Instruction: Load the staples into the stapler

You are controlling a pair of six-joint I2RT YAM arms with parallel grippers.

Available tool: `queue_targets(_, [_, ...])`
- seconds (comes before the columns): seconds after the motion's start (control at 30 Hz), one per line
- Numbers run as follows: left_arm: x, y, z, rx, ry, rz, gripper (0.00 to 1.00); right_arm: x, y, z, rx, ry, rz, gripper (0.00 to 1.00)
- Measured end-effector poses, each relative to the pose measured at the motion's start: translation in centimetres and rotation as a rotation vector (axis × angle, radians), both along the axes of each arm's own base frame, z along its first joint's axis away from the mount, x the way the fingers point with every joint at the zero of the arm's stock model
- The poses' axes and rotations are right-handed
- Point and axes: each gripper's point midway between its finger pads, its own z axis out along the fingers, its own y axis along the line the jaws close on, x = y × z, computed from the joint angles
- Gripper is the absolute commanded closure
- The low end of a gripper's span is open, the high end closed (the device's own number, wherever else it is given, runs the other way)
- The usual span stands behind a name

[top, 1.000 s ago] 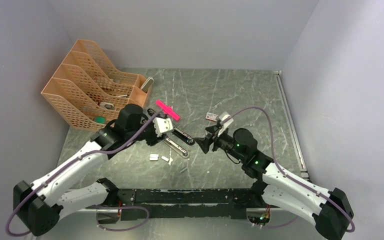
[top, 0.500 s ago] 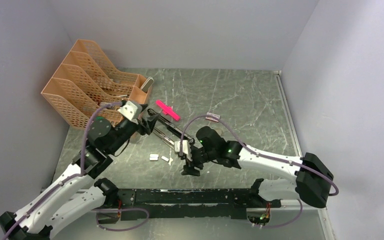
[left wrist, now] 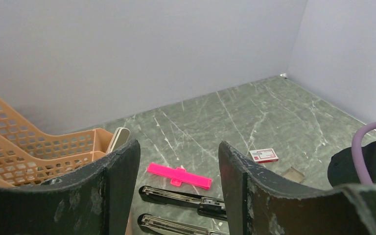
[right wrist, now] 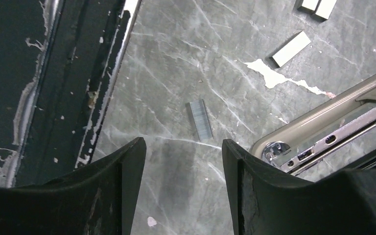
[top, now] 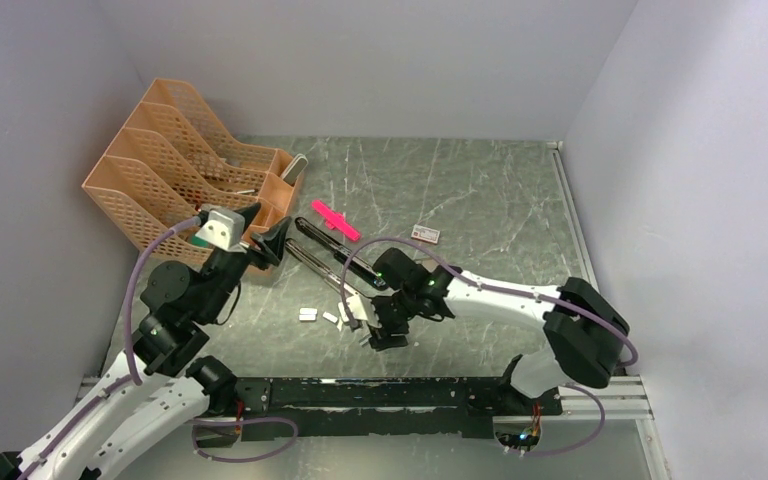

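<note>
The left gripper [left wrist: 178,147] has its 2 fingers wide apart, holding nothing. Between them appear a pink plastic piece [left wrist: 178,175] and, just nearer, the black stapler [left wrist: 186,197].

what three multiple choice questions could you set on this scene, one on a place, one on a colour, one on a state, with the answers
1. Where is the small white box?
A. on the table, apart from the stapler
B. on top of the stapler
C. held in the air

2. What colour is the plastic piece by the stapler?
A. green
B. pink
C. yellow

3. How is the right gripper?
A. shut tight on something
B. shut on nothing
C. open above a staple strip

Answers: 1 A, the box lies alone on bare table to the right of the stapler. 2 B, it is bright pink in the top and left wrist views. 3 C, the right wrist view shows its jaws apart and the strip flat on the table.
</note>
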Motion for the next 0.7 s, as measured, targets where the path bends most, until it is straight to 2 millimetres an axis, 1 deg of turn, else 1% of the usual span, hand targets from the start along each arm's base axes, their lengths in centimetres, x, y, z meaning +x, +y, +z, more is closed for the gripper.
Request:
queue_targets(0.1, [0.0, 0.4, -0.1, 0.001, -0.003, 0.021, 0.36, 0.6, 0.1, -0.6, -0.015, -0.003, 0.024, 0.40])
queue_targets(0.17, [0.0, 0.6, -0.2, 0.004, -0.005, 0.030, 0.36, 0.9, 0.2, -1.2, -0.028, -0.002, 0.039, 0.43])
queue_targets(0.43, [0.2, 0.9, -0.4, 0.026, -0.010, 0.045, 0.36, 1.5, 0.7, -3.1, -0.066, 0.013, 0.099, 0.45])
queue_targets(0.7, [0.4, 1.0, -0.5, 0.039, -0.011, 0.051, 0.36, 1.7, 0.5, -3.7, -0.076, 0.012, 0.112, 0.51])
